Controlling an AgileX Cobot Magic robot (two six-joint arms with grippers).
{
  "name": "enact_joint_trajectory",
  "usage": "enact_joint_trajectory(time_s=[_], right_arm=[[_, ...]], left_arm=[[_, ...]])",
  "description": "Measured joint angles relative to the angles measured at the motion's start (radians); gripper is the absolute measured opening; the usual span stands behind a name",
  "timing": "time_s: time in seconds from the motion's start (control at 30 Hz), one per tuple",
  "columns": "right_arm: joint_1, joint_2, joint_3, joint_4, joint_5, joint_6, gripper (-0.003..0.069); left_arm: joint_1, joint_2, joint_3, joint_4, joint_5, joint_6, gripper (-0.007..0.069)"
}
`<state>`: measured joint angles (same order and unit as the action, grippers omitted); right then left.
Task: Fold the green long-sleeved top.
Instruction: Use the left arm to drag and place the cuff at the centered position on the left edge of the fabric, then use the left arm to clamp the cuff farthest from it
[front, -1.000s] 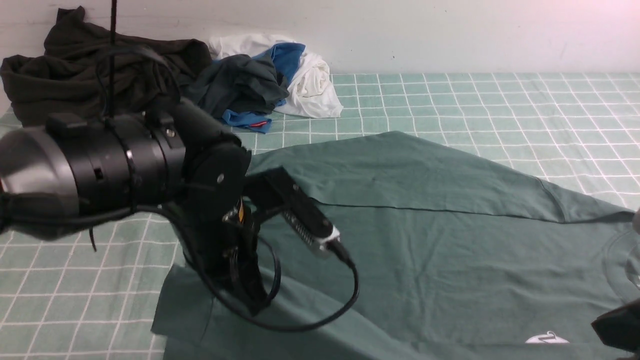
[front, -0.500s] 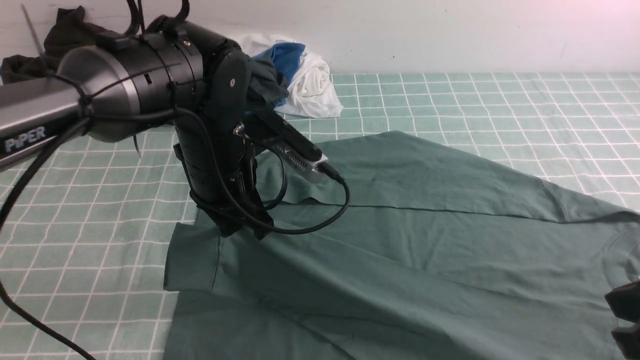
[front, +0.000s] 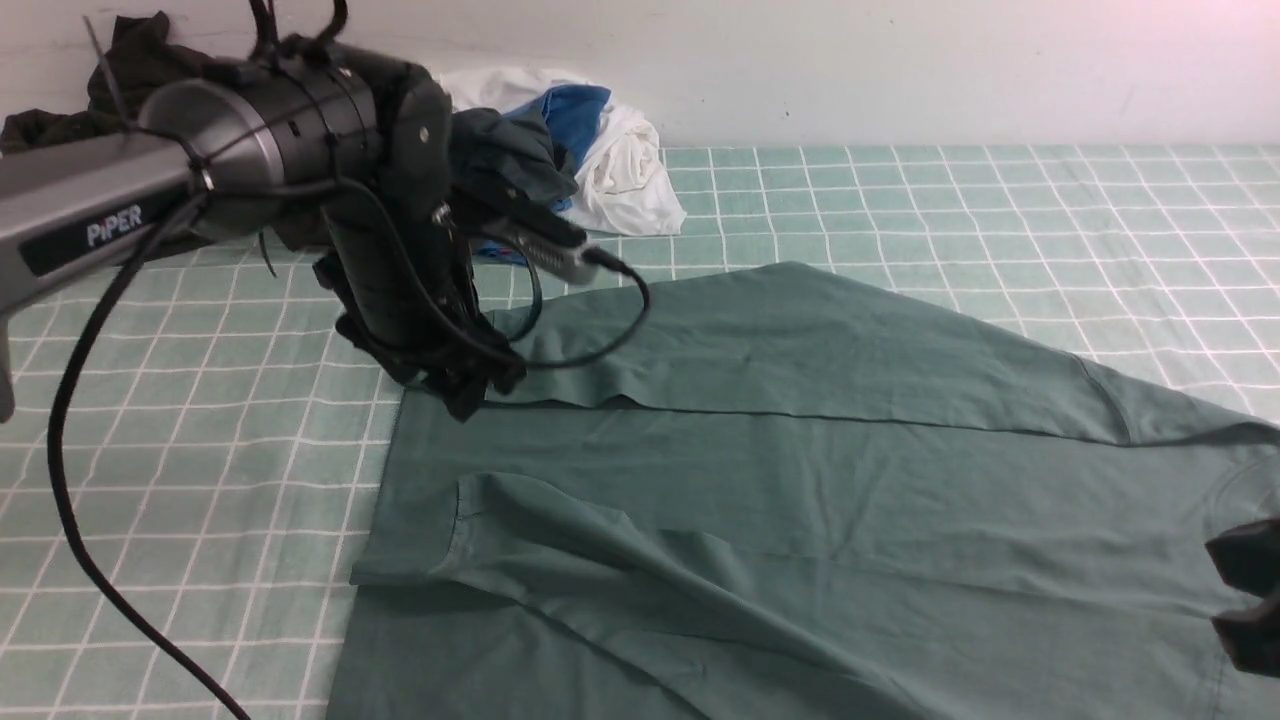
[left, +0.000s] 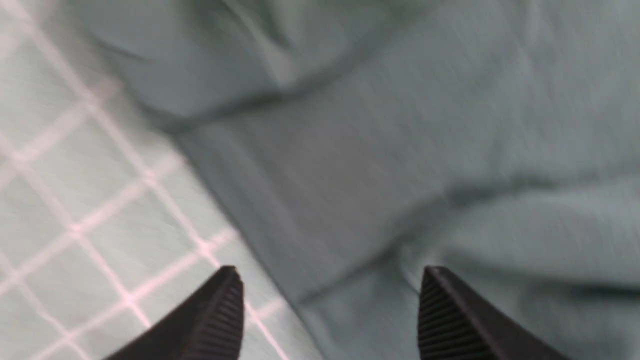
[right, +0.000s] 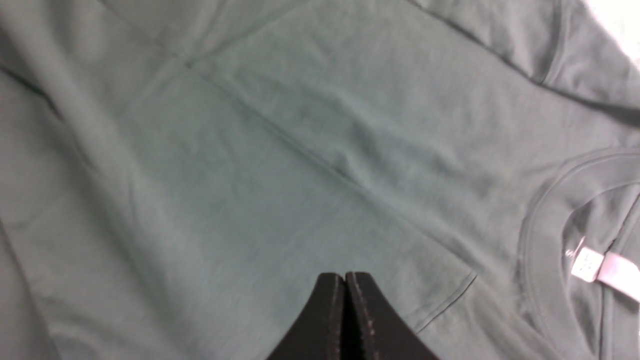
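Note:
The green long-sleeved top (front: 800, 480) lies spread over the checked cloth. One sleeve is folded across its body, with the cuff (front: 410, 530) near the top's left edge. My left gripper (front: 465, 385) hovers just above that left edge, behind the cuff. In the left wrist view it (left: 330, 272) stands open, empty, over the green fabric (left: 400, 125) and the cloth's border. My right gripper (front: 1250, 600) sits at the right edge of the front view. In the right wrist view it (right: 345, 275) is shut with nothing between the fingers, above the chest (right: 250, 150) near the collar (right: 540, 210) and white label (right: 600, 267).
A very dark garment (front: 130, 60) is heaped at the back left, partly behind my left arm. Beside it lies a pile of dark grey-green, blue and white cloth (front: 600, 150). The green checked cloth (front: 950, 200) runs back to a white wall.
My left gripper carried the cuff from the front left up and back over the top. It then opened and let the cuff go; the sleeve now rests on the body.

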<state>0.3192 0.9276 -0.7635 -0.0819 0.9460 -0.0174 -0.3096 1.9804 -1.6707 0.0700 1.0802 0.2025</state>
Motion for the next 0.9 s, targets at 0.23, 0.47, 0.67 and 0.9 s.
enact_joint_trajectory(time_s=[0.23,0.47,0.67,0.9], right_arm=[[0.000,0.160,-0.089,-0.066,-0.007,0.057,-0.0014],[0.000,0.311,-0.195,-0.074,-0.007,0.059,-0.0014],[0.000,0.373,-0.219,-0.075,0.002,0.059,-0.0014],[0.000,0.381,-0.220,-0.076,0.011,0.059,-0.0014]], left_arm=[[0.121,0.077,-0.136,-0.084,-0.003,-0.021,0.0482],[0.163,0.220,-0.159,-0.139,-0.078,-0.031,0.0480],[0.163,0.269,-0.159,-0.180,-0.114,-0.035,0.0411],[0.163,0.281,-0.165,-0.188,-0.140,-0.037,0.0259]])
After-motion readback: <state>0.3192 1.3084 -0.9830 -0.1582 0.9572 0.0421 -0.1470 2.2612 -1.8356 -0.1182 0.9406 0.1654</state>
